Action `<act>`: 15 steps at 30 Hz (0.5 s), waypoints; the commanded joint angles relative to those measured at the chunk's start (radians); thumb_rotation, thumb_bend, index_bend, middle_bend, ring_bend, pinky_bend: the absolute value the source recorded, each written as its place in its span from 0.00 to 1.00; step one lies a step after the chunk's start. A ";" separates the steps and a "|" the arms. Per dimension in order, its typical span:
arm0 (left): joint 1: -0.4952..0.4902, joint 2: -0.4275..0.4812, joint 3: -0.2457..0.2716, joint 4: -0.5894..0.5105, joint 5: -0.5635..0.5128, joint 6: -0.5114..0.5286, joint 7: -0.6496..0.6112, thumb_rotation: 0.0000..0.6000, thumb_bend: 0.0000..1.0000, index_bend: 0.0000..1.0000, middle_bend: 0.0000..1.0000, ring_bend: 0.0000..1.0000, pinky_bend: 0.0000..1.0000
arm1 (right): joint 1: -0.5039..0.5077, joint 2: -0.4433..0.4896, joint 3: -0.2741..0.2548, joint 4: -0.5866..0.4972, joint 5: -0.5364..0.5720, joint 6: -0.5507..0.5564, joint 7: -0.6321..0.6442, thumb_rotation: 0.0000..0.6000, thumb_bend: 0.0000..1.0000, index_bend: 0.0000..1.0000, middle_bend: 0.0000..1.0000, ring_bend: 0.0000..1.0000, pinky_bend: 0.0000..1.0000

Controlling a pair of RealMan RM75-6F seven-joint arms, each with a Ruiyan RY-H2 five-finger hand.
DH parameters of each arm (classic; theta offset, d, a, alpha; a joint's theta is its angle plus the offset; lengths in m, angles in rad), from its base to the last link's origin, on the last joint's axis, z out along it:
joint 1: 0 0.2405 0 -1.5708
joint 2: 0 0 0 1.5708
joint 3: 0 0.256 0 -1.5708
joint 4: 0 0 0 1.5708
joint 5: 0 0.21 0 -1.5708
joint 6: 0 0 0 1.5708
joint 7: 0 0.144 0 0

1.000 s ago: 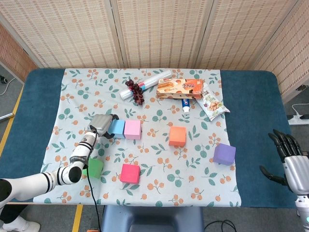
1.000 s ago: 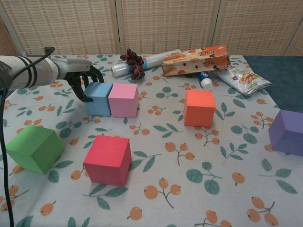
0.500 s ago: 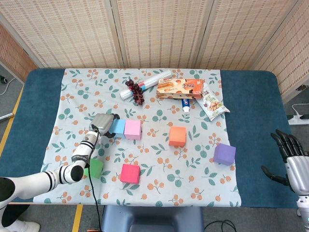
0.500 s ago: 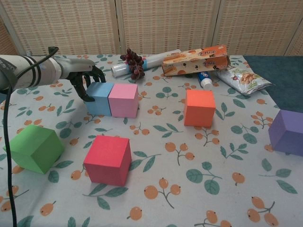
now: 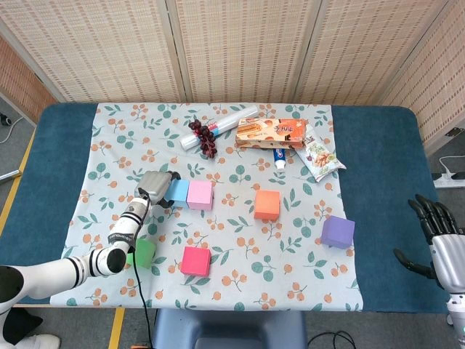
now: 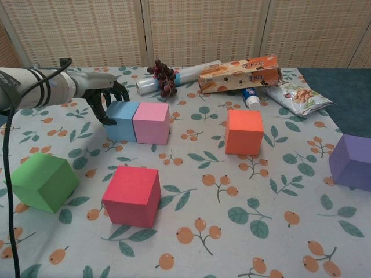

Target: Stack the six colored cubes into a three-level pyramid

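Blue cube [image 6: 122, 120] and pink cube [image 6: 151, 122] stand side by side, touching, on the floral cloth; in the head view the blue cube [image 5: 177, 193] and pink cube [image 5: 199, 194] sit left of centre. My left hand [image 6: 102, 96] grips the blue cube from its left side, thumb in front and fingers behind; the head view shows this left hand [image 5: 154, 187] too. Orange cube [image 6: 244, 131], red cube [image 6: 133, 195], green cube [image 6: 42, 180] and purple cube [image 6: 352, 161] stand apart, each alone. My right hand [image 5: 436, 240] hangs beyond the table's right edge, fingers spread and empty.
Along the back lie a bunch of dark grapes [image 6: 164, 77], a white roll [image 6: 191, 74], a biscuit box [image 6: 239, 73], a tube [image 6: 249, 98] and a snack bag [image 6: 298, 95]. A black cable [image 6: 7, 191] trails from my left arm past the green cube.
My left hand has stayed at the blue cube's left face. The right hand has stayed at the same height at the table's right edge. No cube has moved.
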 commanded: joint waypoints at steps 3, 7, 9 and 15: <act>-0.002 0.003 0.001 -0.004 -0.002 0.002 0.000 1.00 0.33 0.30 0.36 0.32 0.34 | -0.001 0.000 0.000 0.000 -0.001 0.001 0.000 1.00 0.15 0.00 0.00 0.00 0.00; -0.004 0.010 0.001 -0.011 -0.014 -0.005 -0.002 1.00 0.33 0.30 0.36 0.32 0.34 | -0.002 0.001 0.000 0.001 -0.001 0.002 0.002 1.00 0.15 0.00 0.00 0.00 0.00; -0.005 0.013 0.001 -0.015 -0.019 -0.009 -0.005 1.00 0.33 0.30 0.35 0.31 0.34 | -0.002 0.002 0.000 0.001 -0.001 0.001 0.002 1.00 0.15 0.00 0.00 0.00 0.00; -0.011 0.009 0.009 -0.017 -0.021 -0.004 0.002 1.00 0.33 0.29 0.35 0.31 0.34 | -0.003 0.001 0.000 0.002 -0.002 0.003 0.005 1.00 0.15 0.00 0.00 0.00 0.00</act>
